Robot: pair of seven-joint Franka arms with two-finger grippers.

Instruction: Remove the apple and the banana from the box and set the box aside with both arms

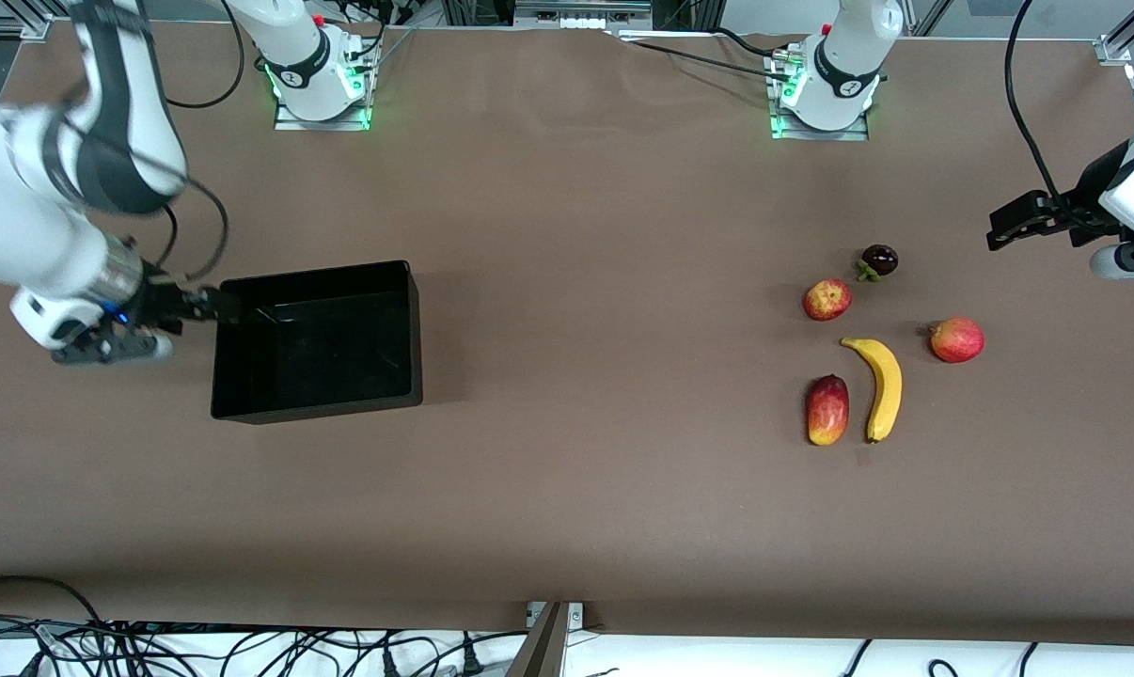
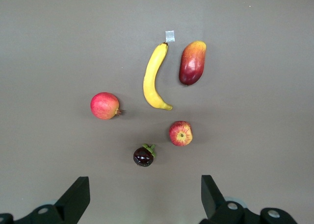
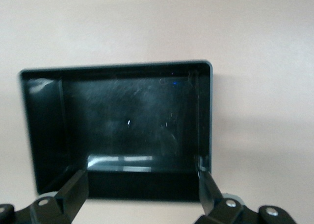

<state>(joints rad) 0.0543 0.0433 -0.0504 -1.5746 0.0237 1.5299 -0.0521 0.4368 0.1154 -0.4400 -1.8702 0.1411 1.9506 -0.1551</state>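
High front camera looks down across the whole desk (image 1: 567, 489) toward both arm bases. Left wrist camera peers straight down from well above, past its own spread jaws, sharing the banana (image 2: 154, 77) and apple (image 2: 180, 133) with the front view. Right wrist camera sits close over the box (image 3: 117, 131), also shared.

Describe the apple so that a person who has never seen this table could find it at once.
Look at the fruit group toward the left arm's end of the table. The apple lies just nearer to the front camera than the small dark purple fruit, and farther than the banana. It is small, round, red with yellow patches; the mango is oblong and the other round fruit all red.
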